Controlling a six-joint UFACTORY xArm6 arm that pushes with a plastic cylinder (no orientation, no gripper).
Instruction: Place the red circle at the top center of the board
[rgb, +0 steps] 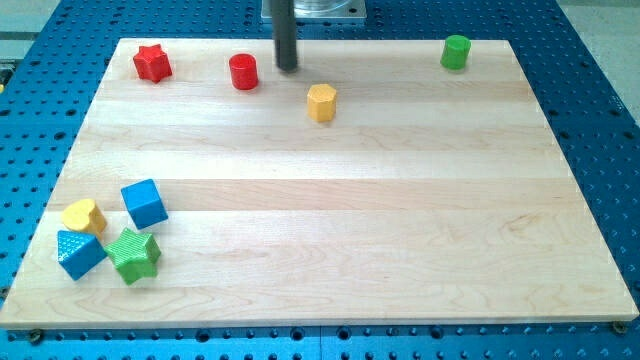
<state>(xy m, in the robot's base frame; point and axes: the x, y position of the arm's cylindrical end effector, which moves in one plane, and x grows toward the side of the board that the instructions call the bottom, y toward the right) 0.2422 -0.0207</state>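
Observation:
The red circle is a short red cylinder standing near the board's top edge, left of centre. My tip is the lower end of a dark rod that comes down from the view's top; it stands just right of the red circle, with a small gap between them. A red star lies further left along the top edge.
A yellow hexagon lies below and right of my tip. A green cylinder stands at the top right. At the bottom left cluster a yellow heart, a blue cube, a blue block and a green star. The wooden board rests on a blue perforated table.

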